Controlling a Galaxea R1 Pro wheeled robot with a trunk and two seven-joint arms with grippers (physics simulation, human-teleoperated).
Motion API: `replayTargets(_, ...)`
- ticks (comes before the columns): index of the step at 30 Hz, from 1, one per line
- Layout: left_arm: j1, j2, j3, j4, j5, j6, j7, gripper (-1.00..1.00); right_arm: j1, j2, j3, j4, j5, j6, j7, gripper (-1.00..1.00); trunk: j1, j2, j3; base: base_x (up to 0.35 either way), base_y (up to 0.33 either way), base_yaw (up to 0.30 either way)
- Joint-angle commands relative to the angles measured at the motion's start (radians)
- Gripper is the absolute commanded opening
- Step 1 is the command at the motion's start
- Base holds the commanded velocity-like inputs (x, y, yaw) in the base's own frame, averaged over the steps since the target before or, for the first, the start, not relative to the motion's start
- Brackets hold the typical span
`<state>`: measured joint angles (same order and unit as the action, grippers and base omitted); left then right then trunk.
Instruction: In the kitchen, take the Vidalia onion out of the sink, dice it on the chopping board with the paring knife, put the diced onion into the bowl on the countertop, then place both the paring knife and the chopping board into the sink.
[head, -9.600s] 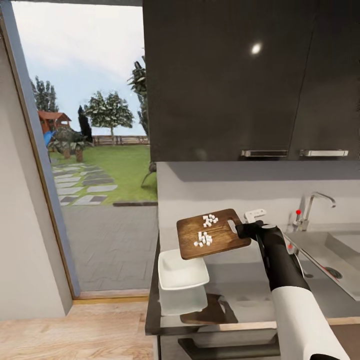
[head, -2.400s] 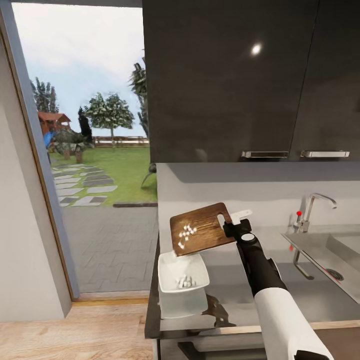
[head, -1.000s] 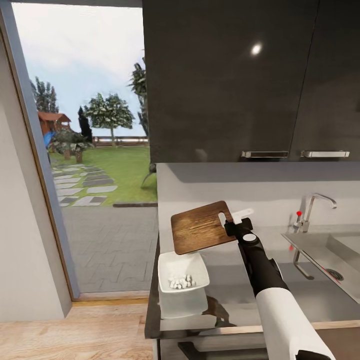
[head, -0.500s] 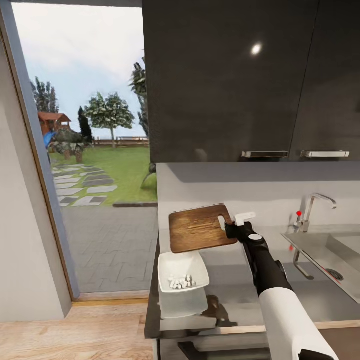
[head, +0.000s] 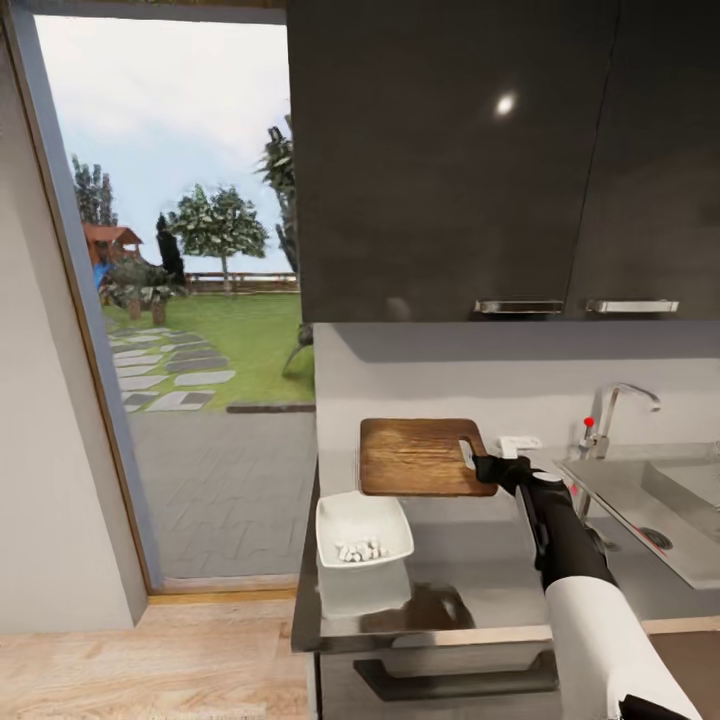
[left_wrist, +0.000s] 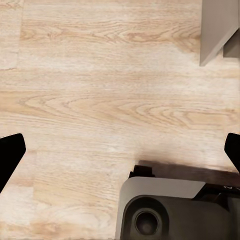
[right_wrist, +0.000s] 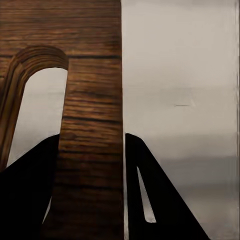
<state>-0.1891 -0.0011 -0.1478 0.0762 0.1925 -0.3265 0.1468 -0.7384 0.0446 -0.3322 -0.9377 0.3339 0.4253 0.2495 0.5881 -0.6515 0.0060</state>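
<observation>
The right gripper (head: 487, 466) has its fingers clamped on the chopping board (head: 420, 457) by its slot end, held level, with the sink (head: 640, 490) off to its right.

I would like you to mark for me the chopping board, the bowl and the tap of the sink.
chopping board (head: 415, 457): head view, middle of its wooden top face.
bowl (head: 337, 512): head view, bare white inner wall, beside the diced onion.
tap (head: 612, 395): head view, bend of the chrome spout.
</observation>
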Motion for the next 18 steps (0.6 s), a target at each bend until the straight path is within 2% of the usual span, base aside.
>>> replayTargets(1, -0.001, 0.0, -0.009, 0.004, 0.008, -0.006, 0.0, 1.0, 0.0, 0.001, -0.014, -0.001, 0.007, 0.006, 0.01, -1.0, 0.0, -0.001, 0.0, -0.201, -0.121, 0.0)
replayTargets(4, -0.001, 0.0, -0.009, 0.005, 0.008, -0.007, 0.0, 1.0, 0.0, 0.001, -0.028, -0.001, 0.007, 0.01, 0.01, -1.0, 0.0, -0.001, 0.0, -0.164, -0.154, 0.0)
replayTargets(10, -0.001, 0.0, -0.009, 0.005, 0.008, -0.006, 0.0, 1.0, 0.0, 0.001, -0.03, -0.001, 0.007, 0.009, 0.009, -1.0, 0.0, -0.001, 0.0, -0.141, -0.184, 0.0)
replayTargets(18, -0.002, 0.0, -0.009, 0.005, 0.008, -0.006, 0.001, 1.0, 0.0, 0.002, -0.029, -0.001, 0.008, 0.009, 0.008, -1.0, 0.0, -0.001, 0.0, -0.017, -0.305, 0.0)
